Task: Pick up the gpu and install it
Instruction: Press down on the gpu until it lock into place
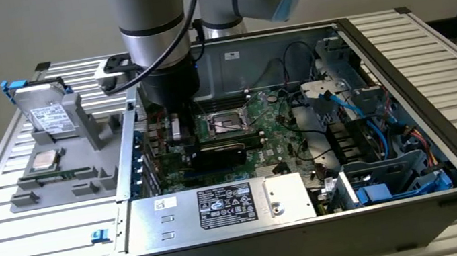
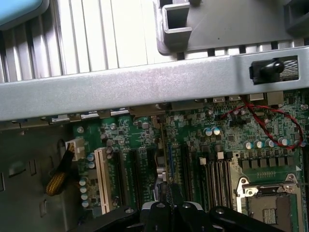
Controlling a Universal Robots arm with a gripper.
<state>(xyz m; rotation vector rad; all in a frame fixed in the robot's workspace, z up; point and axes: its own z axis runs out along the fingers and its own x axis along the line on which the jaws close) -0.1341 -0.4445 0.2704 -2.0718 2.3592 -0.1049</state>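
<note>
The gpu point(image 1: 218, 151) stands on edge over the motherboard point(image 1: 274, 128) inside the open computer case point(image 1: 402, 75). Its black fan block faces the near side of the case and a green board strip runs along its top. My gripper point(image 1: 176, 130) reaches down into the case at the card's end nearest the rear wall. In the wrist view the gpu point(image 2: 165, 154) is a thin edge-on line among the expansion slots. It runs from the case's rear wall point(image 2: 120, 92) to my gripper point(image 2: 171, 207), whose black fingers point(image 2: 159, 210) are closed on its upper edge.
A grey fixture tray point(image 1: 82, 184) outside the case holds a silver hard drive point(image 1: 53, 117), a square chip point(image 1: 43, 159) and a memory stick point(image 1: 59, 174). The power supply point(image 1: 222, 207) lies at the case's near side, the CPU socket point(image 1: 230, 122) behind the card, and blue cables point(image 1: 361, 108) toward the exterior view's right.
</note>
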